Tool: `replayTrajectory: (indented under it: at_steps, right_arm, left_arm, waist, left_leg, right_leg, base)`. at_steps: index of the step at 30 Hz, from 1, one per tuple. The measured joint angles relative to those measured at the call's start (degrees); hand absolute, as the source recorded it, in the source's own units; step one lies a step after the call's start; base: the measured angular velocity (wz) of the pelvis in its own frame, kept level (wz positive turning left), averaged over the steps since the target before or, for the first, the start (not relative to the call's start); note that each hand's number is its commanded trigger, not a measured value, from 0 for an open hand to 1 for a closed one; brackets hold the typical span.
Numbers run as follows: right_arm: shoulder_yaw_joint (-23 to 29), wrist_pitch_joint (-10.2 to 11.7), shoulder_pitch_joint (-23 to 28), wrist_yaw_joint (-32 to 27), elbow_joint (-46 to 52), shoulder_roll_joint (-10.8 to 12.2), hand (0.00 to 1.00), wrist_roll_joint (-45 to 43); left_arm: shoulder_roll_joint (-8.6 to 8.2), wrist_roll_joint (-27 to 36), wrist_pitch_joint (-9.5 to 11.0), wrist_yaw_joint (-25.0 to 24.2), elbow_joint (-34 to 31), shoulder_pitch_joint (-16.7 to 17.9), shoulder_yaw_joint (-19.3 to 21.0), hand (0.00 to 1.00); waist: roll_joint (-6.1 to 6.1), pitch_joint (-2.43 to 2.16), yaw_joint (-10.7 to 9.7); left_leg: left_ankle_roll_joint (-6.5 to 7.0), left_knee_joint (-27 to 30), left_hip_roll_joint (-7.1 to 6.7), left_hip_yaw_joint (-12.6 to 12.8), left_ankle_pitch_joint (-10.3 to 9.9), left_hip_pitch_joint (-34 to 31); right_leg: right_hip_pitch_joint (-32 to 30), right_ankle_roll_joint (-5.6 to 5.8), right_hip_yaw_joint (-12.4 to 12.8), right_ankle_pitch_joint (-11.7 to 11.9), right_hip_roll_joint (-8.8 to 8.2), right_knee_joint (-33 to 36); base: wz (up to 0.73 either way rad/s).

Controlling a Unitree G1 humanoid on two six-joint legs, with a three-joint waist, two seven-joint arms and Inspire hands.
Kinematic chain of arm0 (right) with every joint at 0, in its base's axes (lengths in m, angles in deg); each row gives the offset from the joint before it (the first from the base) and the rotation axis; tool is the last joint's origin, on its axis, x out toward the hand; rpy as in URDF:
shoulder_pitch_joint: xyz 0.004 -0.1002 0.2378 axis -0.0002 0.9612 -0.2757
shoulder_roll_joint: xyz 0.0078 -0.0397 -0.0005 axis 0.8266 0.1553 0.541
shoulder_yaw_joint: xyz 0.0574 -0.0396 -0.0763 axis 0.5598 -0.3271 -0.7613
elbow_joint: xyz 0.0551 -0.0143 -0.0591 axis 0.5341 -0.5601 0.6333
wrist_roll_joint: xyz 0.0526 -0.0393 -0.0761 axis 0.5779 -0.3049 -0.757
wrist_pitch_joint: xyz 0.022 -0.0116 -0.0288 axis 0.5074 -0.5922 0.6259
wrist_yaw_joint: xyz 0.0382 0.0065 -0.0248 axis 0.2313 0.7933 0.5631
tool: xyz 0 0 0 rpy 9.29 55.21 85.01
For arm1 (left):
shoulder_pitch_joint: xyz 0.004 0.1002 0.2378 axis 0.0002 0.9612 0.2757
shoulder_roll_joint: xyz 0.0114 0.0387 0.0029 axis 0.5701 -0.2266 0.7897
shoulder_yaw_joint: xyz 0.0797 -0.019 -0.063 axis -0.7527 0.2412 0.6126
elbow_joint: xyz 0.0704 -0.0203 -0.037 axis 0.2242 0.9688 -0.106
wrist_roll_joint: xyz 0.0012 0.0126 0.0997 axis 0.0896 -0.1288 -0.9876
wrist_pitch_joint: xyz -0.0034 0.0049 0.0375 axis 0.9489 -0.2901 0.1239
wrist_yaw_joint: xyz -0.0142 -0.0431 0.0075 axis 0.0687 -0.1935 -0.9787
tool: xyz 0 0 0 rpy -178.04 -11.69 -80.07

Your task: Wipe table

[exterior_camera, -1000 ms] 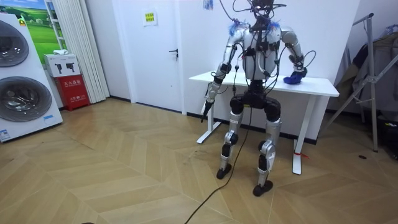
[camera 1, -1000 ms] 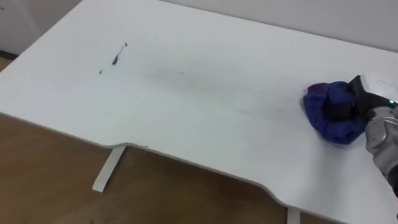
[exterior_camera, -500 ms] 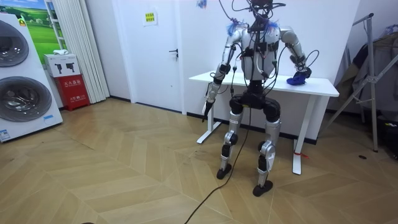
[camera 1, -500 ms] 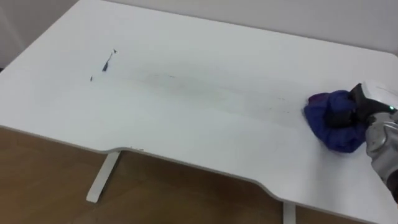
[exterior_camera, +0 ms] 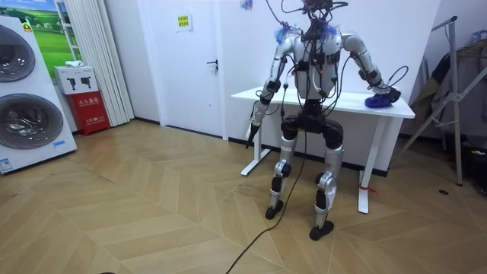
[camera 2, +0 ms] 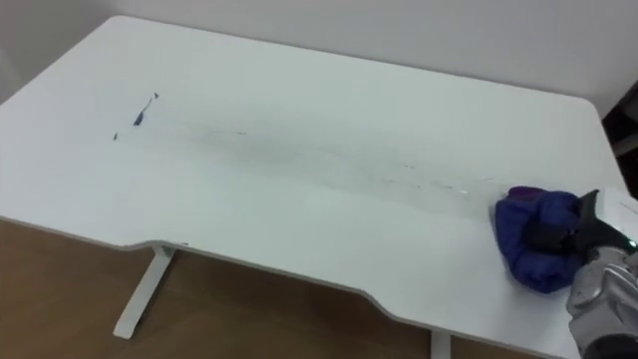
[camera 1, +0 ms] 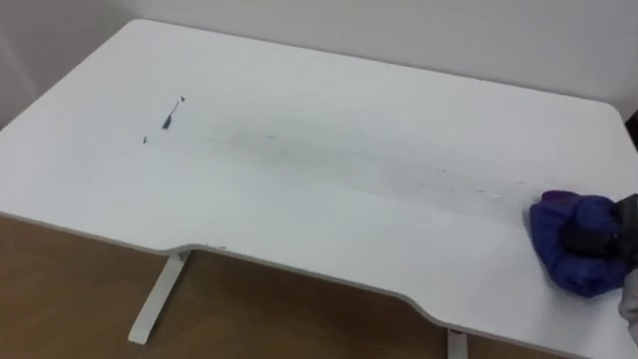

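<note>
Cloth: a bunched blue cloth lies on the table close to its right end and near the front edge. It is wadded into a lump, not spread flat, which gives the hand something to grab.

Right hand: the right hand sits on top of the cloth with its dark fingers curled into the folds. It looks to be both holding the wad and pressing it to the surface. That grip makes sense for wiping, since the cloth goes wherever the arm goes.

Left hand: the left hand hangs low by the table's left end, off the surface and idle. From where I stand I cannot tell how it is held.

Stance: the robot stands at the front edge, near the middle, with its right arm stretched out towards the right end.

Streak: a faint streak crosses the middle of the surface from left to right and ends near the cloth. I would guess it is a wiped trail.

Ink mark: a short dark ink mark with a small dot beside it sits towards the far left corner, well apart from the cloth.

Progress: with that mark untouched, the job looks part done, and the cloth would need to cross to the left end.
</note>
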Motion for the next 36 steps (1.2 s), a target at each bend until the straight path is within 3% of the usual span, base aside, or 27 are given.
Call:
replayTrajectory:
  at_steps: [3, 10, 18, 24, 31, 36]
  right_arm:
    - [-0.03, 0.10, 0.81, -0.03, -1.18, 0.02, 0.00, 0.00]
    - [-0.03, 0.67, 0.82, -2.02, -1.01, 0.35, 0.00, 0.19]
    - [0.08, 0.86, 1.17, -3.32, 3.02, 0.35, 0.00, 0.25]
    - [0.07, 2.55, 1.58, -2.80, 4.23, 1.01, 0.00, 0.21]
    - [2.63, 3.47, 1.83, -2.74, 9.56, 1.78, 0.00, -0.65]
    - [3.16, 5.36, 2.60, -3.73, 14.21, 1.81, 0.00, 1.43]
  left_arm:
    - [-0.01, 0.06, 0.05, 0.46, -0.18, -1.10, -0.01, 0.00]
    - [-0.11, 0.24, 1.05, 0.77, -1.75, -0.56, -0.17, 0.00]
    - [-0.28, 1.38, 1.39, 0.89, -1.74, -0.06, -0.01, 0.00]
    - [-0.43, 2.50, 3.82, 0.92, -1.67, -0.53, -0.04, 0.00]
    - [-0.53, 2.49, 4.39, 0.90, -1.10, -2.43, 0.26, 0.00]
    - [-0.99, 6.06, 5.84, 1.43, -1.10, -3.96, -0.12, 0.00]
  waist:
    - [-0.16, 0.07, -0.92]
    - [0.21, 0.27, -1.56]
    - [0.56, 0.52, -3.08]
    - [0.72, 0.48, -4.07]
    - [0.55, 0.53, -4.54]
    - [0.45, 0.39, -5.00]
  left_leg:
    - [0.02, -0.18, 0.00, 0.23, -0.01, 0.57]
    - [0.23, -1.09, 0.05, 2.18, -0.14, 1.82]
    - [0.27, -1.30, 0.08, 3.04, -0.14, 2.25]
    - [0.71, -0.91, 0.06, 4.27, -0.57, 2.59]
    - [1.48, 0.36, -0.66, 6.56, -1.55, 2.13]
    - [1.52, 0.09, -0.67, 6.63, -1.52, 1.96]
  right_leg:
    - [0.31, 0.01, 0.40, -0.01, 0.01, -0.05]
    - [0.38, 0.10, 2.92, 0.00, 0.13, -0.05]
    - [-0.12, 0.15, 3.85, 0.05, 0.07, 0.16]
    - [-0.55, 0.19, 4.60, 0.02, -0.37, 1.37]
    - [-1.71, 0.91, 7.60, 0.30, -0.87, 1.99]
    - [-1.94, 0.96, 7.73, 0.41, -0.75, 1.50]
  base:
    - [-0.05]
    - [-0.13]
    - [-0.05]
    - [-0.09]
    - [-0.17]
    - [-0.01]
